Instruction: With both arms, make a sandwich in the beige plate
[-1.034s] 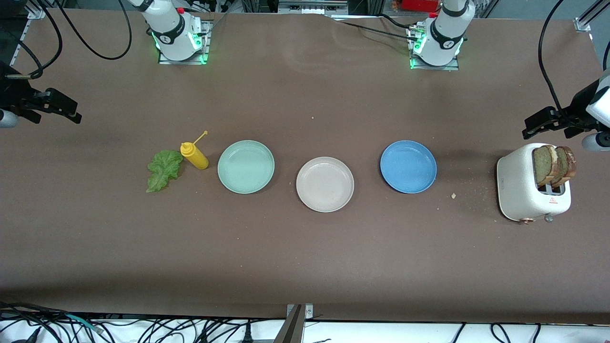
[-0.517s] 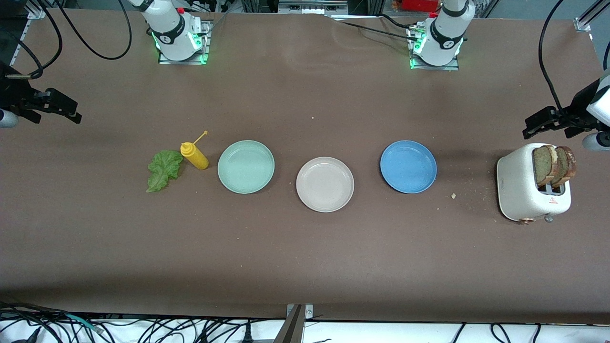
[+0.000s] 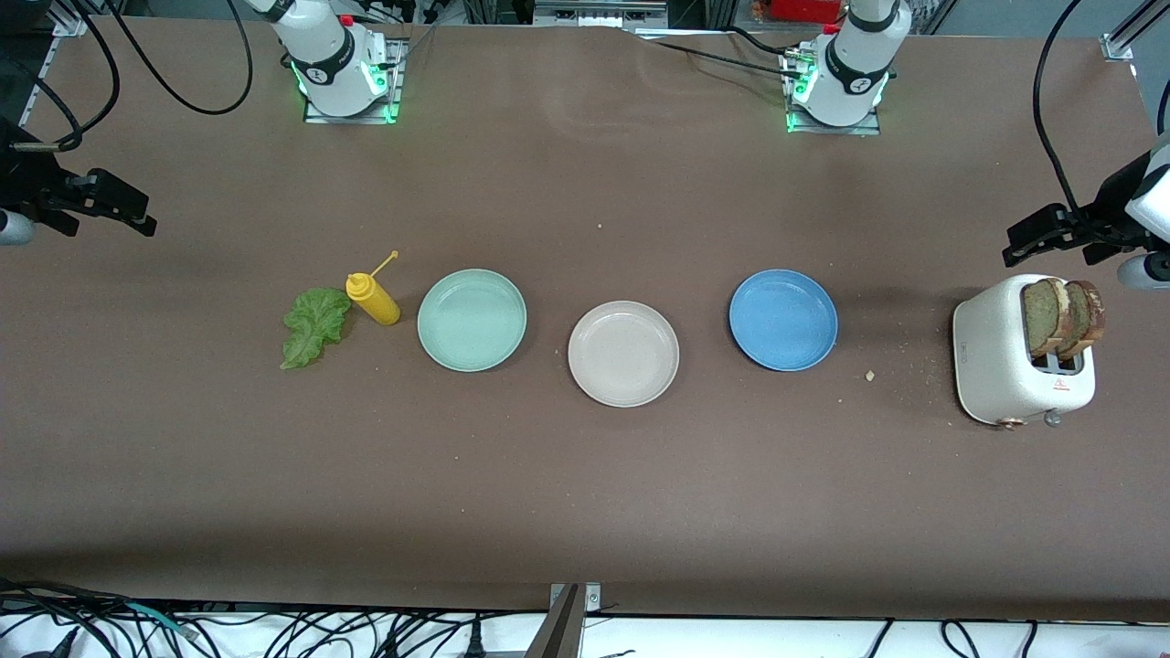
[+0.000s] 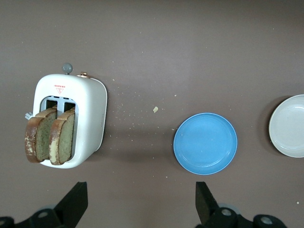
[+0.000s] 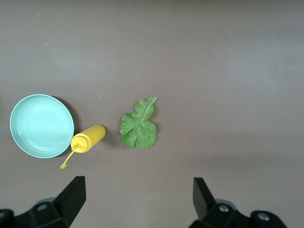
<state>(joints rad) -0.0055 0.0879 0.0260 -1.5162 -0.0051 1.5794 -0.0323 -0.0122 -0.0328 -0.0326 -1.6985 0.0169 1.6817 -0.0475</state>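
Both bread slices (image 3: 1060, 317) stand in the toaster (image 3: 1010, 356), light, crumbly; pinch an upper crust; left gripper (image 4: 137, 202) and right gripper (image 5: 135, 199) hover, fingers spread; lettuce leaf (image 3: 313, 325) limp.

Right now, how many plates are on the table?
3, in a row: the mint-green plate beside the yellow bottle, the beige plate in the middle, the blue plate toward the toaster. None looks hidden.

table (image 3: 585, 484): matt brown | beige plate (image 3: 623, 354): matt, faintly speckled | toaster (image 3: 1001, 366): smooth white plastic
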